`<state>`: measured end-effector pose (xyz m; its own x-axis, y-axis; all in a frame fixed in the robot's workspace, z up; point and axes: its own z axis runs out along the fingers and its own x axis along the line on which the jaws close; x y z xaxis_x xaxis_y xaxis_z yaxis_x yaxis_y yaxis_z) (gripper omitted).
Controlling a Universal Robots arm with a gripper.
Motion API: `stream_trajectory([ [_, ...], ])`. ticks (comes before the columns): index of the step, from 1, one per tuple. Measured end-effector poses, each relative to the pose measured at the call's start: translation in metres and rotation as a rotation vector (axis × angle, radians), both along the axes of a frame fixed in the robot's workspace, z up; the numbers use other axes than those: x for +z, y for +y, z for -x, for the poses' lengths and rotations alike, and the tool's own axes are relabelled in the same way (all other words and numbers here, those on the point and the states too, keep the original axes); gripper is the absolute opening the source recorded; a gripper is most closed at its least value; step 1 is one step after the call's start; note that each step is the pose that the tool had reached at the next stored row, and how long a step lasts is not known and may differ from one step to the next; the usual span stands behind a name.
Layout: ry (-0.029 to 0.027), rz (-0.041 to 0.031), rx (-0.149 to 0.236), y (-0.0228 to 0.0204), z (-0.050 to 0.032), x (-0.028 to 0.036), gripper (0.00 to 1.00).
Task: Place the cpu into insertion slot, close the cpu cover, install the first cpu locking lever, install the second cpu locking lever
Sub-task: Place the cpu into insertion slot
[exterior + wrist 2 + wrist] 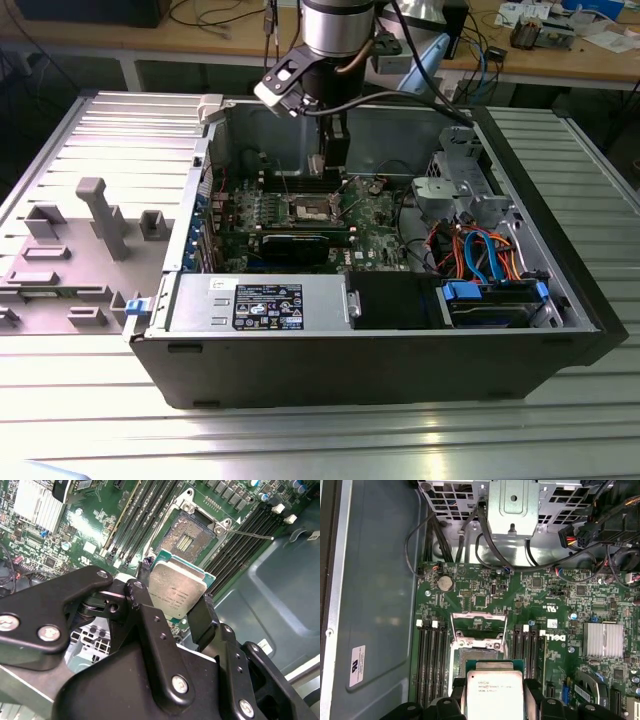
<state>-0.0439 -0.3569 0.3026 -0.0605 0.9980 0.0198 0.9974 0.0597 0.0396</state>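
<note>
My gripper [172, 600] is shut on the cpu [176, 591], a flat square chip with a silvery-tan face, held by its edges between the black fingers [141, 597]. In the first wrist view the cpu [495, 692] hangs above the green board, partly over the near edge of the insertion slot [470, 656]. The insertion slot [187, 534] lies bare, its dark centre and contact field showing. The cpu cover [479, 615], a silver frame, stands raised at the slot's far side. A thin lever [250, 533] sticks out beside the slot. In the exterior view my gripper [328, 165] hangs inside the open case, just above the slot [312, 208].
Long black memory slots [429, 662] flank the socket on both sides. A black expansion card [295, 242], the power supply [260, 300], a drive cage [455, 190] with cables [485, 255] and a finned heatsink [604, 640] crowd the case. A grey fixture [100, 215] sits on the exterior view's left.
</note>
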Motion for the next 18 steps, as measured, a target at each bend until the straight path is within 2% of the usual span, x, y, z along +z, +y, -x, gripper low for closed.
stream_trajectory([
  [18,0.0,0.0,0.0,0.0031,0.004,-0.0014,0.55],
])
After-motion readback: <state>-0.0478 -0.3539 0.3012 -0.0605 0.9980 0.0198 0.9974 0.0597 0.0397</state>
